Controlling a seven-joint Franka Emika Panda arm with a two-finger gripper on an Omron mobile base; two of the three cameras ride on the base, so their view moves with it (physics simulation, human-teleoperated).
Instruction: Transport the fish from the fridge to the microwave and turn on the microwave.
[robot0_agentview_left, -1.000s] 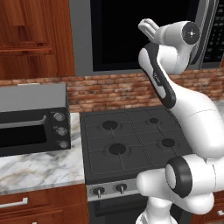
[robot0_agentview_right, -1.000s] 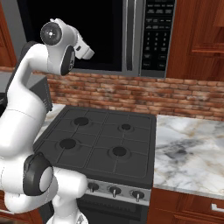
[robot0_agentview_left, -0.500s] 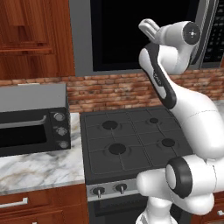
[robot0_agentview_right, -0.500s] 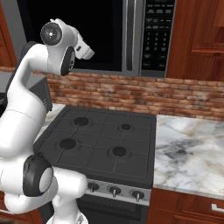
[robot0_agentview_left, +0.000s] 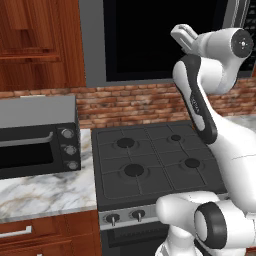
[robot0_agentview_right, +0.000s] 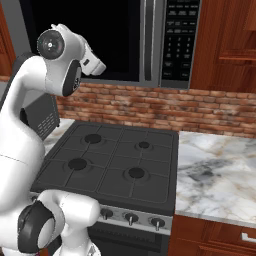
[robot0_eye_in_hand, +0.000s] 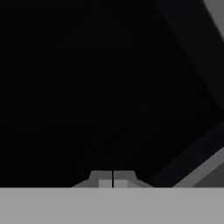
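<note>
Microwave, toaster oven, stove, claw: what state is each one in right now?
microwave: door shut, glass dark, handle and button panel on its right.
toaster oven: door shut, sitting on the marble counter left of the stove.
stove: all four burners bare, no flame seen.
claw: shut, nothing between the tips, held up close to the microwave door.

glossy white rounded arm (robot0_agentview_left: 200, 95) with dark grey joints.

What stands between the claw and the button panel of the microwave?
The microwave's silver handle does. The claw, shut and empty, is raised before the black glass door of the microwave. The button panel lies to the right past the silver handle, which sits across that path.
</note>
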